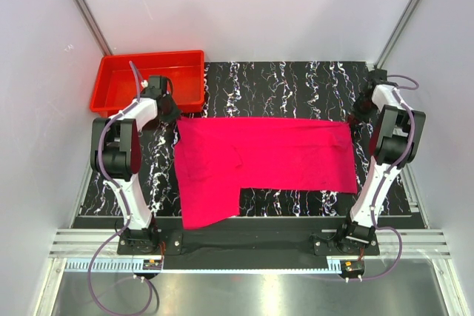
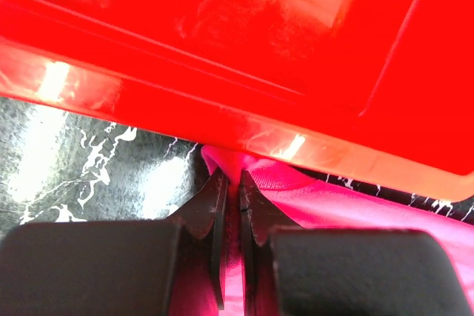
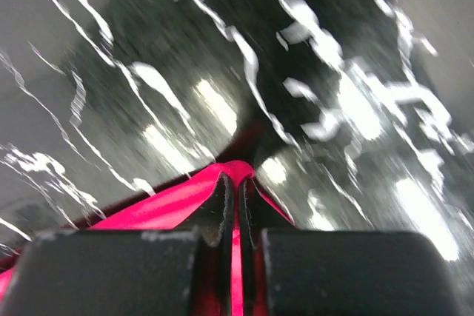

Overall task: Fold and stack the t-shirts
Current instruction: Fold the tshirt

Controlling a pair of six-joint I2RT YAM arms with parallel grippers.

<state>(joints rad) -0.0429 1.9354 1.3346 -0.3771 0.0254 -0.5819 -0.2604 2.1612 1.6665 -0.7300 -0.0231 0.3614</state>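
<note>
The t-shirt [image 1: 266, 157] lies flat across the middle of the counter [image 1: 296, 83]. Its outline is a wide band running left to right. One longer flap reaches toward the near edge on the left side, and the near right portion is cut back, with the marbled counter showing there. Whether that shape comes from a layer turned under cannot be told from above. The far edge runs straight between the two arms.

The left fingers [image 2: 215, 205] are closed narrow on a pinch of pink cloth at the far left corner, just beside the near wall of the red tray [image 1: 152, 55]. The right fingers [image 3: 222, 209] are likewise closed on a raised peak of cloth at the far right corner.

Assessment: the task is at an early stage. Both far corners are secured, a hold that would suit drawing the far edge over toward the near edge. Outstanding: the remaining folds, then the stacking. Only one shirt is visible, and no stack exists as yet.
</note>
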